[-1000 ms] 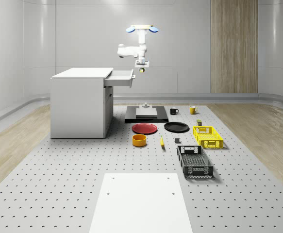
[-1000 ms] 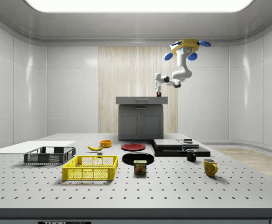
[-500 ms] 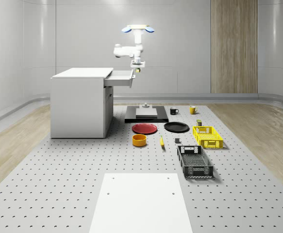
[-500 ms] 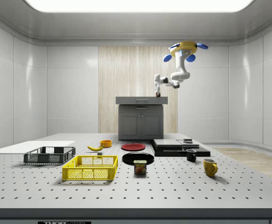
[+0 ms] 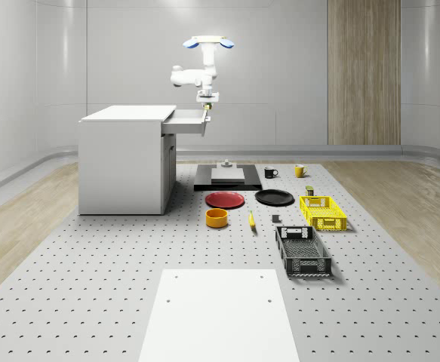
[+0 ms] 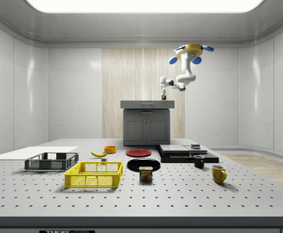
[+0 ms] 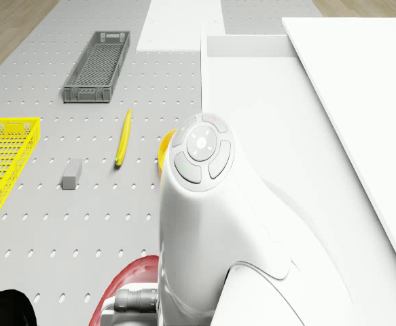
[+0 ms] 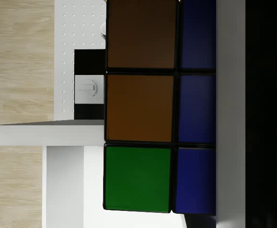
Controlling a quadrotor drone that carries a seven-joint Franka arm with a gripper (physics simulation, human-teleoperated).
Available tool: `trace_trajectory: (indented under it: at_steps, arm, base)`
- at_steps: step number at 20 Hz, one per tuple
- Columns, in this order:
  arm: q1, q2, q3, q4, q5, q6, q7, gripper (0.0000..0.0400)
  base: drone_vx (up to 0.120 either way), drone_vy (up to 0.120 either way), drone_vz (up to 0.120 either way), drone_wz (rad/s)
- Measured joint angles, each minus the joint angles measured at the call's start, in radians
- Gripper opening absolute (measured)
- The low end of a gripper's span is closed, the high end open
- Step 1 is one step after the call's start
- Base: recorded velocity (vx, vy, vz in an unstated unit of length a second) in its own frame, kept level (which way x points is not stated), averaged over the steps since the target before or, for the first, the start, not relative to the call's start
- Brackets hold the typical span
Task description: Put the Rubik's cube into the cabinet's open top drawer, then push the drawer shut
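The drone [image 5: 210,43] hovers high above the front of the white cabinet [image 5: 125,158], also seen as the drone [image 6: 192,48] in the side view. Its arm reaches down to the gripper [image 5: 205,109], which hangs just over the front edge of the open top drawer [image 5: 186,121]. The gripper is shut on the Rubik's cube [image 8: 143,109], whose orange, green and blue tiles face the wrist camera. In the side view the gripper [image 6: 163,96] sits just above the cabinet [image 6: 146,126] top. The drone view looks past the white arm [image 7: 204,204] to the drawer [image 7: 252,81].
On the perforated table [image 5: 91,271] beyond the drawer lie a red plate [image 5: 225,199], black plate [image 5: 274,197], orange bowl [image 5: 216,218], banana [image 7: 121,139], yellow crate [image 5: 322,212], grey crate [image 5: 303,251], two mugs and a black slab [image 5: 227,177].
The drone and arm have shifted towards the whole-scene view's left, carrying the cube from beside the drawer's front to just over its front edge. The grip on the cube is unchanged.
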Motion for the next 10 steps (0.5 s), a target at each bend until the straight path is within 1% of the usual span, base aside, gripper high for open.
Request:
trace_trajectory:
  at_steps: [8, 10]
  arm:
    - [0.000, -0.002, 0.000, 0.000, 0.001, 0.002, 0.000, 0.0321]
    - [-0.001, -0.002, 0.000, 0.000, 0.001, 0.002, 0.000, 0.0321]
  base:
    - [0.000, -0.120, 0.000, 0.000]
    - [0.100, -0.120, 0.000, 0.000]
